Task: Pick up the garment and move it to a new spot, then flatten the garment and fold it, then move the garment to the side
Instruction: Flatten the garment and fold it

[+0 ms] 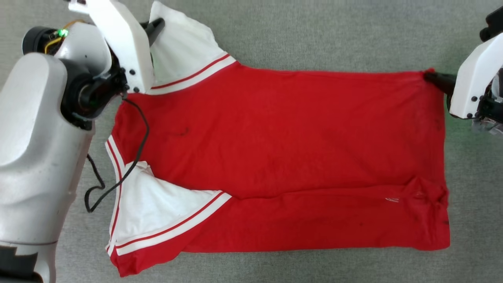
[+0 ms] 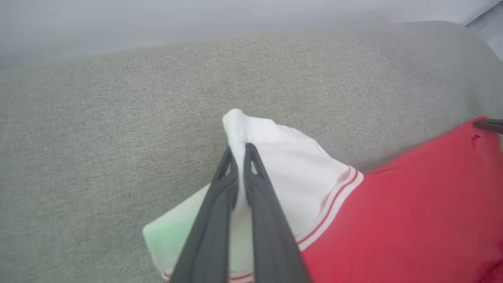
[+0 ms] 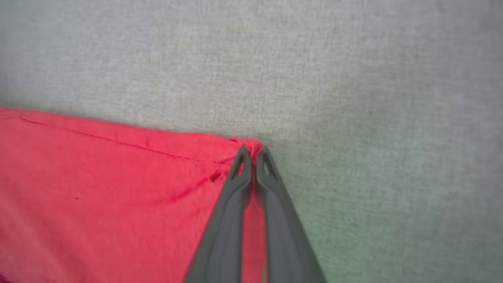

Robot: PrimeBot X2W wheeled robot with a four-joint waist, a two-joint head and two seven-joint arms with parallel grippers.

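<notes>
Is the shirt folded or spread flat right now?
Mostly spread: the shirt lies flat, with one fold along its near edge.

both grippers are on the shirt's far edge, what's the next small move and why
Probably lift both grippers slightly and draw the far edge toward the robot. The left gripper is shut on the white sleeve, the right gripper on the far hem corner of the red jersey-style T-shirt lying flat on the grey fabric surface.
</notes>
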